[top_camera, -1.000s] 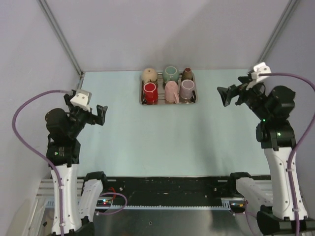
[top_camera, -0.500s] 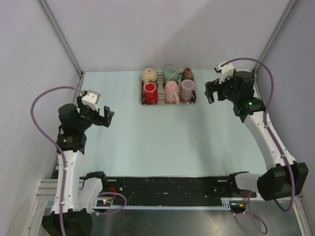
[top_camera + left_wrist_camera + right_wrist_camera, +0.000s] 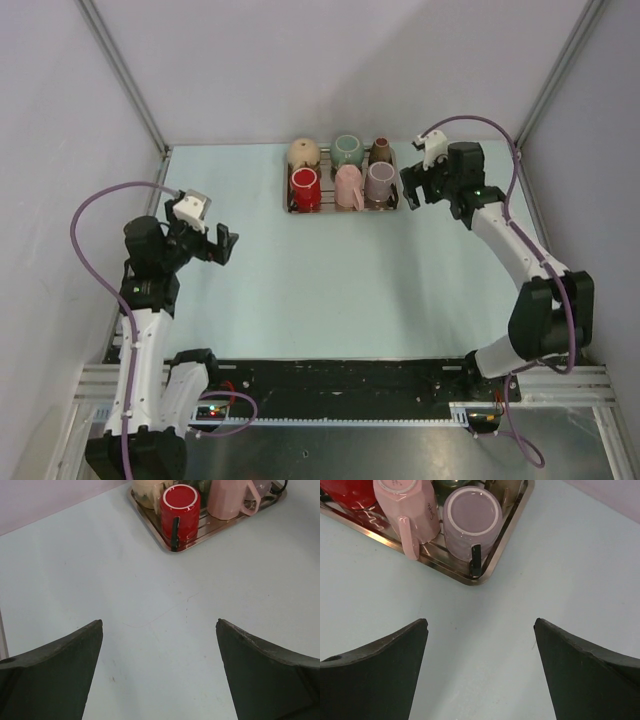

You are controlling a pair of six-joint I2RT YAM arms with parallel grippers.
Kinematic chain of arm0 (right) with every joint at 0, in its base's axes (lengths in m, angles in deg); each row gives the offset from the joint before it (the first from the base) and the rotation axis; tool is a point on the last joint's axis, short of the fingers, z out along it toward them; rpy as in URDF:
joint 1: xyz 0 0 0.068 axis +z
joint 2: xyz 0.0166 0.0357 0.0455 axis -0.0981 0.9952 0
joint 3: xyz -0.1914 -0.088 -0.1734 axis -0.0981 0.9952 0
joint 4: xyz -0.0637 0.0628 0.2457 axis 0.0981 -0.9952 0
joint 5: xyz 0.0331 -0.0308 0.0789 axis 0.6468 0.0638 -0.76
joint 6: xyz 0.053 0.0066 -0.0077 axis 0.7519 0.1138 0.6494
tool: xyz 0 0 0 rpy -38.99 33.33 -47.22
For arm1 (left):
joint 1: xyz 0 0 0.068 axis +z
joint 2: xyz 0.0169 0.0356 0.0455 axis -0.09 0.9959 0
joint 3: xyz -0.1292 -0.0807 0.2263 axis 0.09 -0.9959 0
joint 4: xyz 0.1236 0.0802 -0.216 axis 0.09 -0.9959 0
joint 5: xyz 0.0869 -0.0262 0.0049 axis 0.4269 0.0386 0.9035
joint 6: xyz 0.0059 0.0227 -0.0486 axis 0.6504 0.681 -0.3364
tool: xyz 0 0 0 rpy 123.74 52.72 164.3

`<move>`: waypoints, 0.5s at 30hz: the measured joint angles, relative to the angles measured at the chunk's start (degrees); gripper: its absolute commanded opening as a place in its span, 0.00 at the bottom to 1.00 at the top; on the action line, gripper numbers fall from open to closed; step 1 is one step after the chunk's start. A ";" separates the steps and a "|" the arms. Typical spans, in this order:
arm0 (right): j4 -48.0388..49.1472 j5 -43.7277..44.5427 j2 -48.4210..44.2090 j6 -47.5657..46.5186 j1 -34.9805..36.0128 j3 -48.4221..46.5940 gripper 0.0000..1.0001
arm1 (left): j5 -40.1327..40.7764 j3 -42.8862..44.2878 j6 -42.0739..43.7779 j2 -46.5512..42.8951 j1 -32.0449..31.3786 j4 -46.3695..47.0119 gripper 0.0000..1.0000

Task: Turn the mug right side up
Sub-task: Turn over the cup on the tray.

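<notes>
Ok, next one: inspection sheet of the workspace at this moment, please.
Surface: pale green table, faint scuffs.
Job's things: metal tray, far middle; red mug, pink mug, lilac mug in front, base up; beige mug, green mug, brown mug behind.
Clutter: nothing seen.
Tools: left tool open, empty; right tool open, empty, near the tray.
Cables: purple left cable and right cable, looped clear of mugs.
Surroundings: pale walls, metal frame posts.

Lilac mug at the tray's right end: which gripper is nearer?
Right. The right gripper hangs just off the right edge of the tray, beside the lilac mug. The left gripper is far away, over the left side of the table.
</notes>
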 measured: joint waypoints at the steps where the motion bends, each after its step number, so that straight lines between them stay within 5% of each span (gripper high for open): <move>1: 0.00 -0.02 1.38 0.02 0.09 -0.59 0.90 | -0.24 -0.17 0.11 0.00 -0.26 0.11 0.98; 15: -4.04 -3.21 19.10 0.04 0.02 -16.96 0.77 | -1.03 -1.75 2.14 0.24 -3.52 0.46 0.98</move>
